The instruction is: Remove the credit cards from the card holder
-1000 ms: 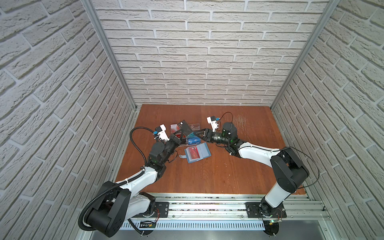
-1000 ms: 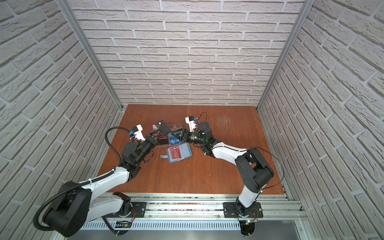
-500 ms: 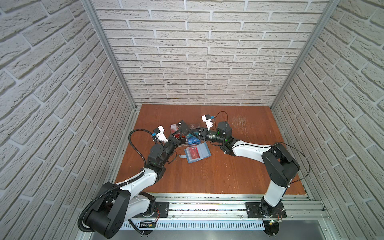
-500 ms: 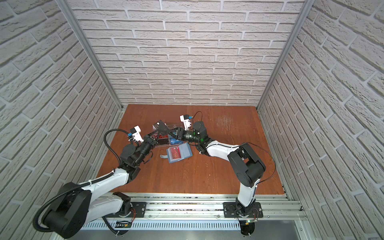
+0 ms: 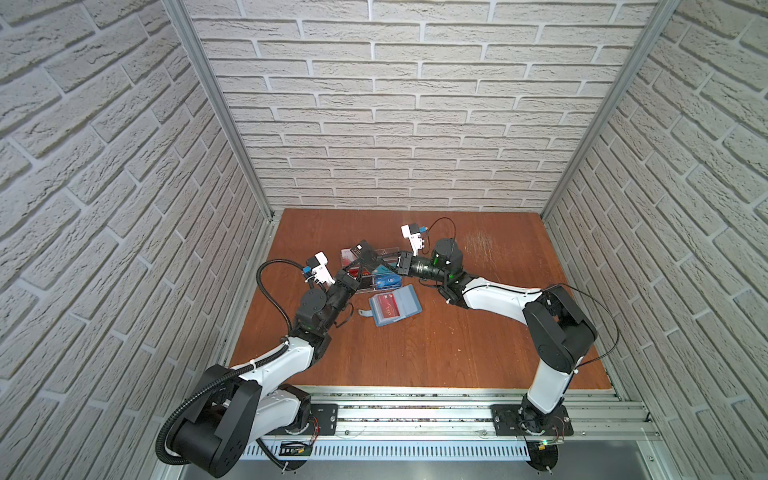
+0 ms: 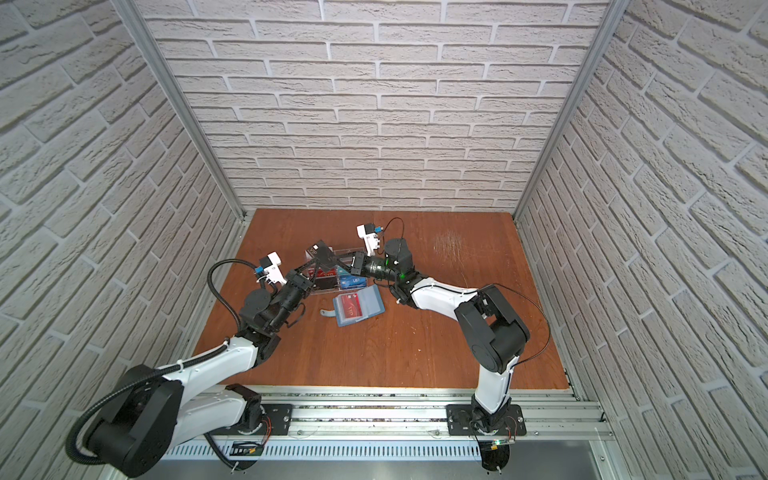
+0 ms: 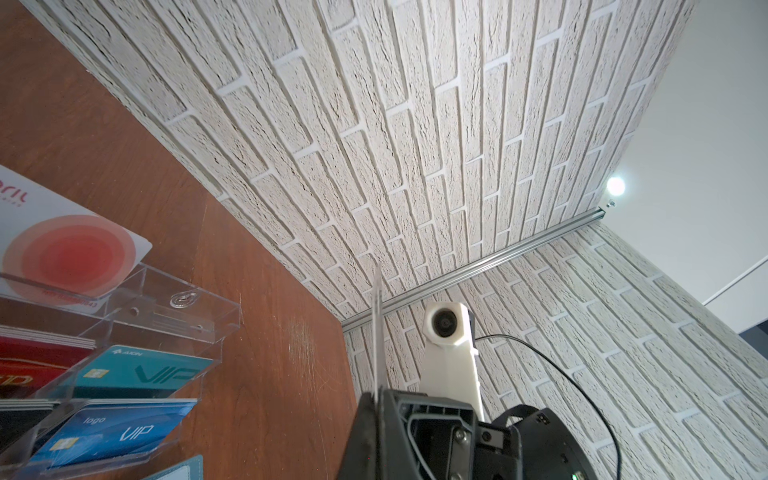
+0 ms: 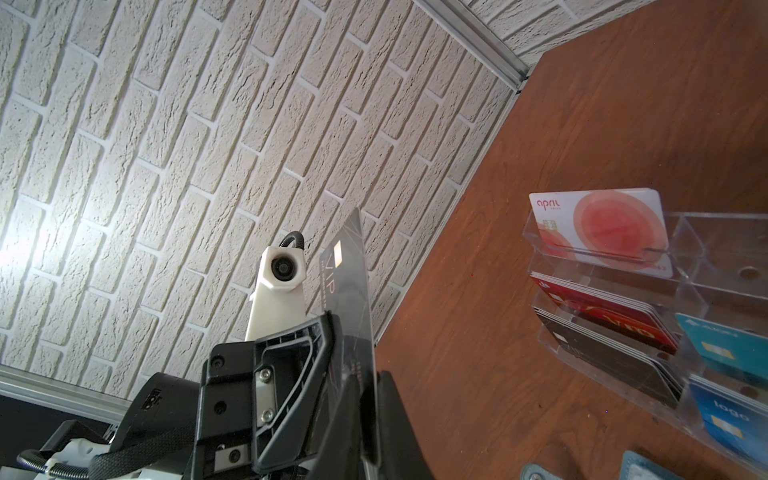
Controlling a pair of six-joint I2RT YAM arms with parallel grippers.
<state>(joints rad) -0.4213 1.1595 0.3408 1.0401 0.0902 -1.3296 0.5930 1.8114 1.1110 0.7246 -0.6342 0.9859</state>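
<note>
The slate-blue card holder (image 5: 408, 302) (image 6: 371, 304) lies open on the wooden table, its strap tab pointing left. A red credit card (image 5: 385, 307) (image 6: 351, 310) sits in its left half. Above the rack behind it, a black VIP card (image 5: 360, 250) (image 8: 347, 299) stands on edge; the left wrist view shows only its thin edge (image 7: 377, 332). My left gripper (image 5: 360, 262) (image 7: 376, 415) is shut on one end of this card. My right gripper (image 5: 376, 262) (image 8: 370, 415) is shut on the other end, facing the left one.
A clear acrylic rack (image 5: 368, 277) (image 7: 174, 307) (image 8: 685, 257) stands just behind the holder with red, black, teal and blue cards in its compartments. A white card with a red circle (image 7: 70, 253) (image 8: 602, 224) stands in its back row. Brick walls enclose the table on three sides.
My right gripper has reached left to the black card and closed its jaws on it. The left gripper kept the card and barely moved.
</note>
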